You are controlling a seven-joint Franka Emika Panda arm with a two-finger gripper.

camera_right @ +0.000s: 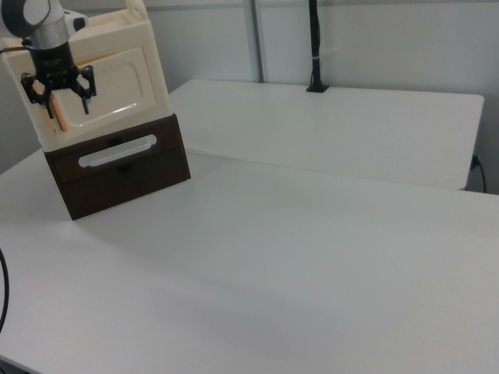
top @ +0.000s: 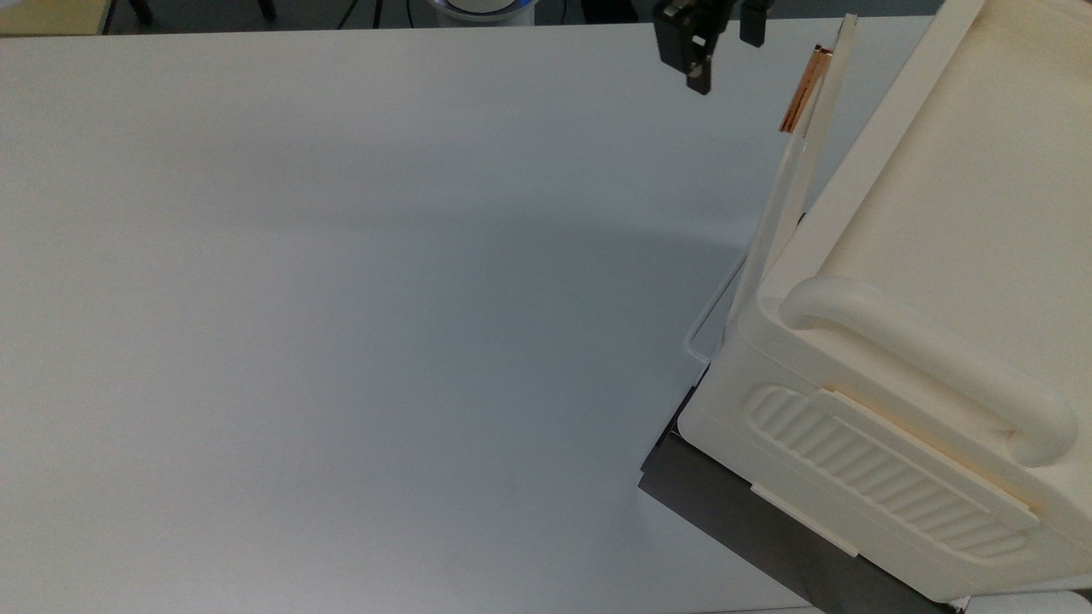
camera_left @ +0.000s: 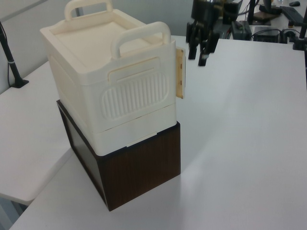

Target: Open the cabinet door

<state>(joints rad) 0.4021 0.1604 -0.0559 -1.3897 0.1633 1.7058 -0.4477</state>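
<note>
My jaws hang spread and empty, my gripper point(top: 715, 47) apart from the cabinet door point(top: 789, 183), which stands ajar; its copper handle point(top: 800, 89) lies toward the top view's right.

Overhead plus two obliques (shared cabinet point(camera_left: 110, 81))
</note>
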